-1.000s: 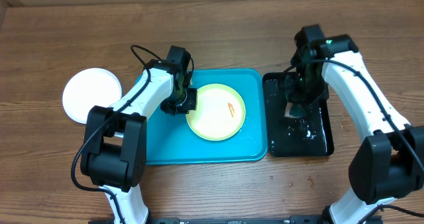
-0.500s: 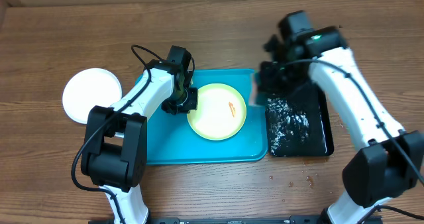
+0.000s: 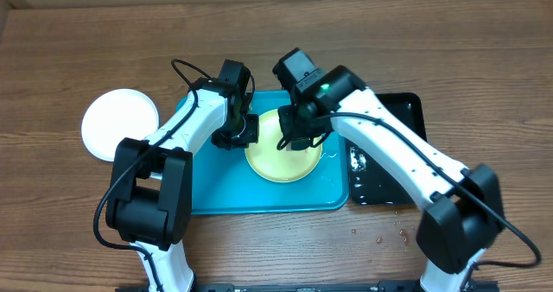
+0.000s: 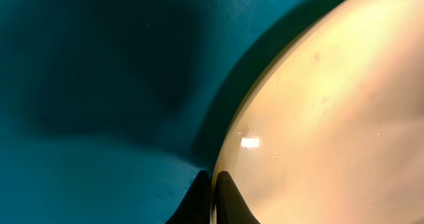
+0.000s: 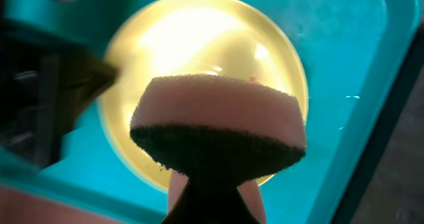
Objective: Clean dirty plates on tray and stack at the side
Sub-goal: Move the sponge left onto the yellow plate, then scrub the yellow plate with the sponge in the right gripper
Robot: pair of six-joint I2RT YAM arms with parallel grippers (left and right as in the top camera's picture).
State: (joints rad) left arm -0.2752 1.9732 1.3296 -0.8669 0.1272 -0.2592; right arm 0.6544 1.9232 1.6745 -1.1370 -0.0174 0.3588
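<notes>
The light green plate (image 3: 275, 160) lies on the turquoise tray (image 3: 216, 188). My left gripper (image 3: 244, 133) is shut on the plate's left rim; in the left wrist view its tips (image 4: 213, 184) pinch the rim of the plate (image 4: 318, 131) over the tray (image 4: 99, 118). My right gripper (image 3: 298, 138) is shut on a pink sponge with a dark scrub face (image 5: 218, 118) and holds it over the green plate (image 5: 165, 52). The white plate (image 3: 119, 123) lies on the table at the left. The pale blue plate is out of view.
A narrow glossy black tray (image 3: 393, 167), wet with foam, lies just right of the turquoise tray. A few droplets lie on the wooden table near the front right. The left gripper's body (image 5: 46, 98) shows at the left of the right wrist view.
My right arm has swung left from the black tray to above the green plate, carrying the sponge. It now hides the orange smear. The left gripper has not moved.
</notes>
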